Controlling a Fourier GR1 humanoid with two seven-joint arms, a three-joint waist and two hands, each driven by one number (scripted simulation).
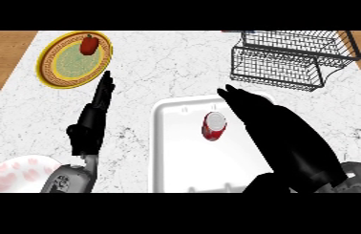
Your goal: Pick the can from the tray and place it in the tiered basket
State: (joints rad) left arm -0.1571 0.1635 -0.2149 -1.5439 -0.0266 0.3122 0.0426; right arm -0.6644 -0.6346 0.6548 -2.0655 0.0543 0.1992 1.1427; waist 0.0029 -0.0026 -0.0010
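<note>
A red can (pixel 214 125) with a pale top stands upright on the white tray (pixel 171 147) at the middle of the counter. My right hand (pixel 275 128) hovers over the tray's right side, fingers straight and pointing away, just right of the can and not touching it. The black wire tiered basket (pixel 289 58) stands at the back right with nothing seen inside. My left hand (pixel 95 111) rests open at the left, fingers pointing up toward the plate.
A yellow-rimmed plate (pixel 53 61) with a green centre holds a red pepper-like item (pixel 89 45) at the back left. A white bowl with pink spots (pixel 21 173) sits at the lower left. Wooden surface shows beyond the counter's left edge.
</note>
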